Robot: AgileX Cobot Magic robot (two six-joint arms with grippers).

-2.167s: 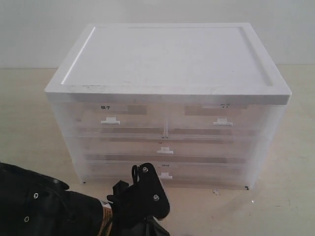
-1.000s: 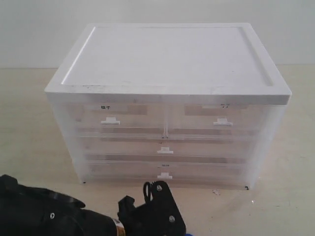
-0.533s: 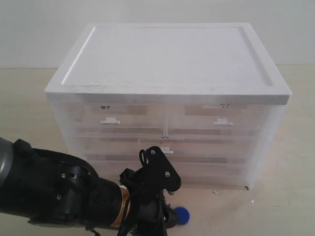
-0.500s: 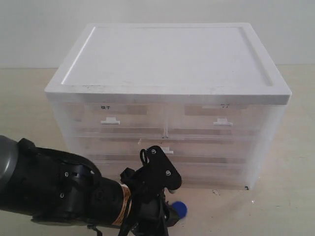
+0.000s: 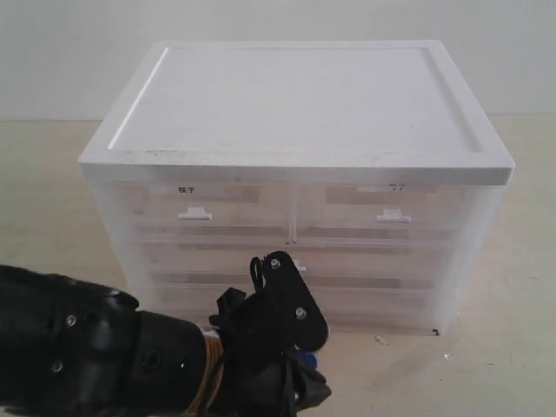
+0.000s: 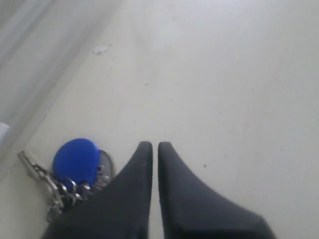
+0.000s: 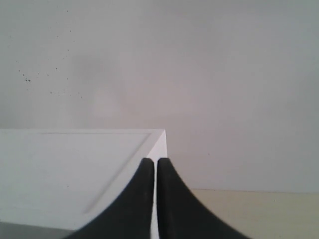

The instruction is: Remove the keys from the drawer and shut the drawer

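Keys (image 6: pixel 62 185) flat on table (image 6: pixel 224 74) alongside left hand (image 6: pixel 154 145), blue fob (image 6: pixel 76 159) toward fingertips (image 6: pixel 143 149).

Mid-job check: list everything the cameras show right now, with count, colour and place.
drawer cabinet: one, white top, translucent body, middle of the table
drawers: four, translucent with white handles, two side by side above two wide ones, all look pushed in
keys: one bunch, silvery with a round blue fob, on the table in front of the cabinet
table: one, pale beige, under everything
wall: one, white, behind the cabinet
left gripper: one, black, shut on nothing, beside the keys, one finger hiding part of them
right gripper: one, black, shut and empty, held level away from the cabinet
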